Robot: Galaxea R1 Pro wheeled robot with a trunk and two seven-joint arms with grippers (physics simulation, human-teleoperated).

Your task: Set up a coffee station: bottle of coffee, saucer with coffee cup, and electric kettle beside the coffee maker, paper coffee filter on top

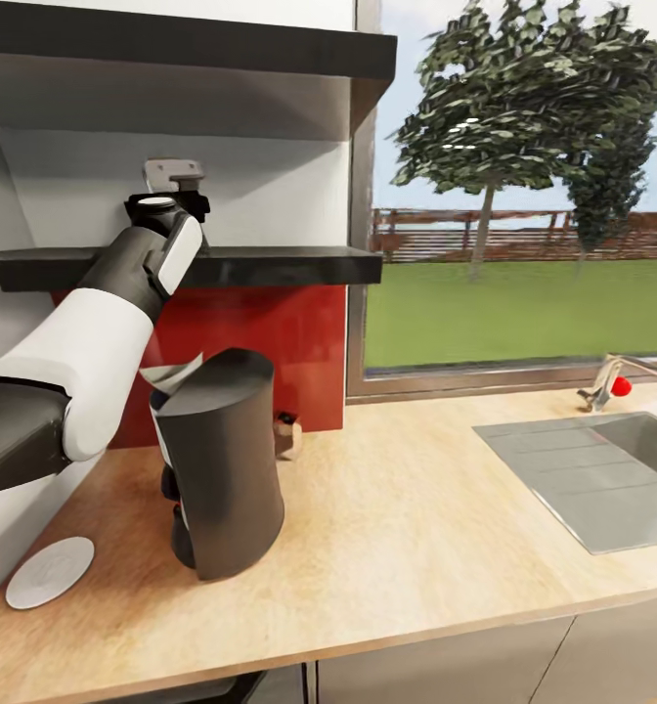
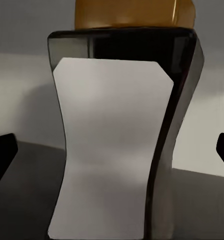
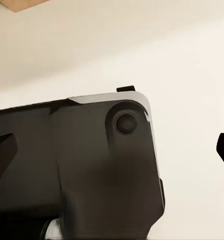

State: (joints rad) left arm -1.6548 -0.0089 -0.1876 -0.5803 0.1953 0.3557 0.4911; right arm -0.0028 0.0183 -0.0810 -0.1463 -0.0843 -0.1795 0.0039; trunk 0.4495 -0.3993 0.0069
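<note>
— Where's the bottle of coffee point(image 2: 112, 150)?
— On the kitchen shelf point(image 1: 270, 266), at eleven o'clock above the coffee maker point(image 1: 221, 460); the left arm hides most of it.
— Left gripper point(image 2: 112, 155)?
— Spread wide, fingertips either side, not touching.
— Right gripper?
— Fingertips cut off at the frame edges; can't tell.
— The saucer point(image 1: 50, 572)?
— On the kitchen countertop point(image 1: 416, 528), nine o'clock.

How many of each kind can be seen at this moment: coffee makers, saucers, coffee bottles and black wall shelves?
coffee maker: 1
saucer: 1
bottle of coffee: 1
black wall shelves: 2, counting the upper one
Total: 5
</note>
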